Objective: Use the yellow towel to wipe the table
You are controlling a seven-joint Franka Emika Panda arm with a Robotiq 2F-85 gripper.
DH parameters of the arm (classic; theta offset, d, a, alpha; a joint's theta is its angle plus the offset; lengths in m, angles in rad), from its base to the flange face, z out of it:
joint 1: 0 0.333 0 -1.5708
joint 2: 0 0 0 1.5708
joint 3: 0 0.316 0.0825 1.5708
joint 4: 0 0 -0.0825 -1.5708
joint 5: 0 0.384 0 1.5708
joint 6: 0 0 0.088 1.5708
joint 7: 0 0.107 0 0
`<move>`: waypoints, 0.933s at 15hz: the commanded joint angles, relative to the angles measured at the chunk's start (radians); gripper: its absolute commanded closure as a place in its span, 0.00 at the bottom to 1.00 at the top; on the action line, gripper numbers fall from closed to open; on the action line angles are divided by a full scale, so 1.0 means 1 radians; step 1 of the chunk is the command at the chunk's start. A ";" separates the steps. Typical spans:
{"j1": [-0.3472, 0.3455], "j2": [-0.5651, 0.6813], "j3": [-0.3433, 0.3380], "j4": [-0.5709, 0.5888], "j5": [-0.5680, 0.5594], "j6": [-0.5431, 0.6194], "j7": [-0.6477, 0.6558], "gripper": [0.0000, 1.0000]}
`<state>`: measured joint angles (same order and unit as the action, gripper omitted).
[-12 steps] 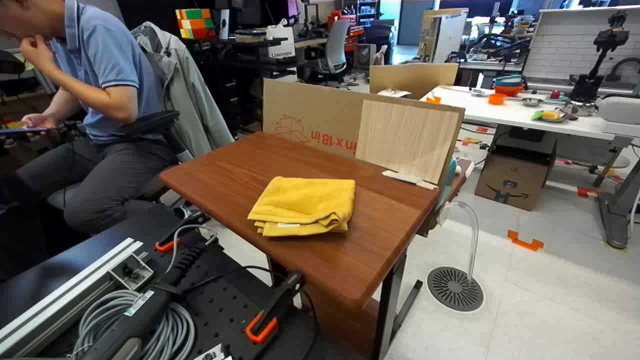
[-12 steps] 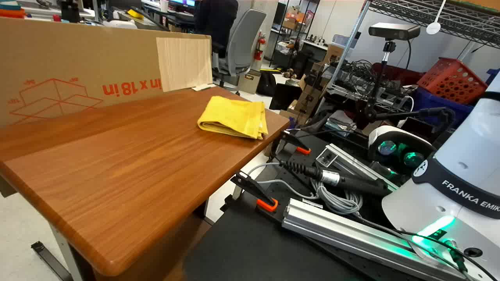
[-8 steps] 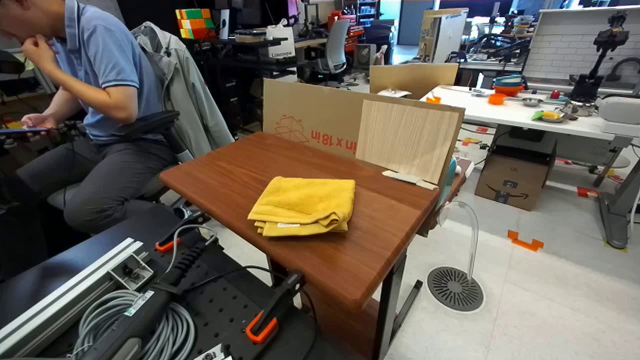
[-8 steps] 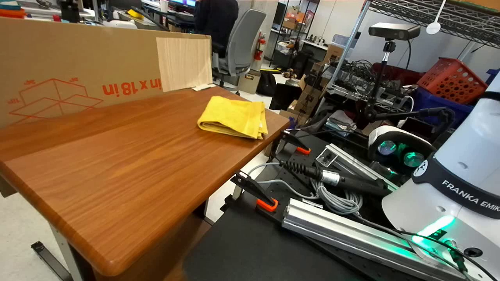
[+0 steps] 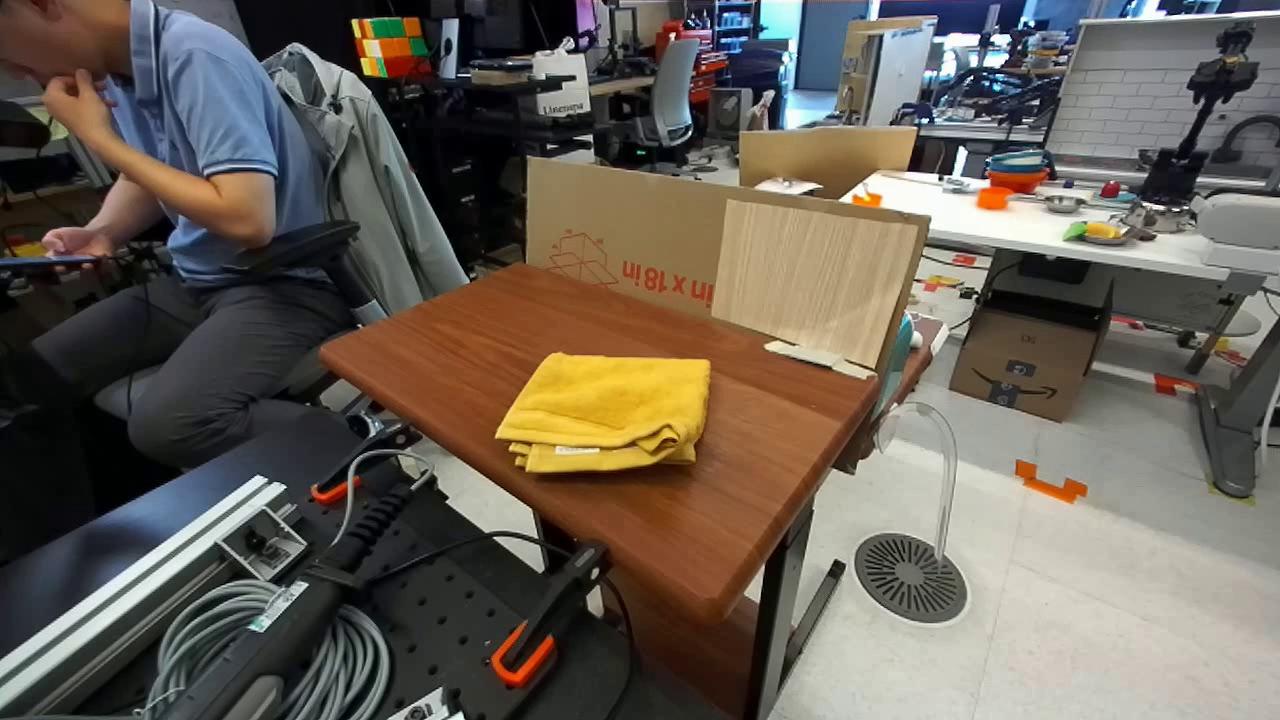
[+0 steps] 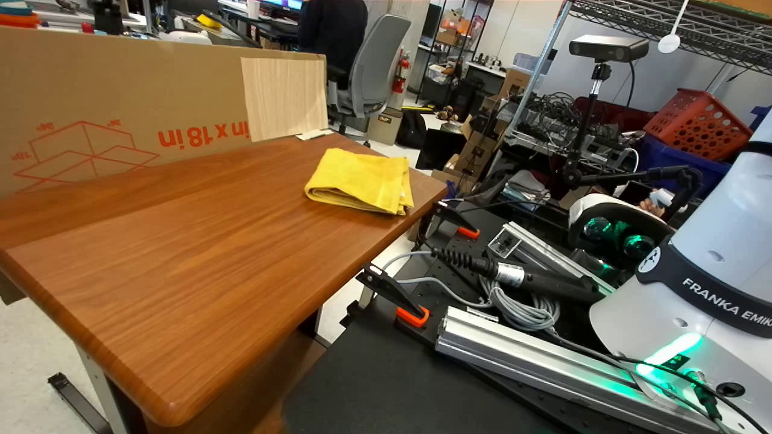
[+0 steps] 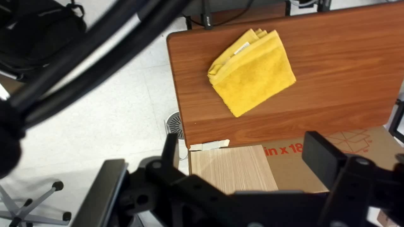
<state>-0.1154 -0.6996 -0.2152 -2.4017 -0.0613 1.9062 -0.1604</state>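
Note:
The yellow towel [image 5: 605,410] lies folded on the reddish-brown table [image 5: 450,330], near one end and close to the front edge. It also shows in an exterior view [image 6: 362,181] and in the wrist view [image 7: 254,72], with a small white label on one folded side. The table shows in an exterior view [image 6: 181,259] and in the wrist view [image 7: 341,63]. My gripper [image 7: 244,151] shows only in the wrist view, open and empty. It is apart from the towel; its fingers frame the cardboard and the pale wood-grain panel at the table's back edge.
A cardboard sheet [image 6: 120,78] with a pale wood-grain panel [image 5: 815,280] stands along the table's back edge. Black clamps with orange grips [image 5: 525,650] and a cable coil [image 5: 340,650] lie on the robot's black base by the front edge. A seated person [image 5: 210,150] is beside the table.
A hand with a white device has appeared behind the headset beside the robot base in an exterior view. The towel and table have not moved.

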 commanded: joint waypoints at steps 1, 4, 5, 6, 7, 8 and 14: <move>0.027 0.241 0.013 0.124 0.123 0.055 0.139 0.00; 0.053 0.422 -0.002 0.203 0.166 0.086 0.232 0.00; 0.054 0.486 0.000 0.233 0.168 0.084 0.253 0.00; 0.055 0.549 0.001 0.269 0.162 0.070 0.272 0.00; 0.021 0.615 0.033 0.309 0.160 0.055 0.283 0.00; 0.017 0.679 0.036 0.356 0.148 0.035 0.302 0.00; 0.015 0.736 0.042 0.368 0.132 0.051 0.309 0.00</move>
<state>-0.0787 0.0362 -0.1944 -2.0346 0.0720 1.9584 0.1487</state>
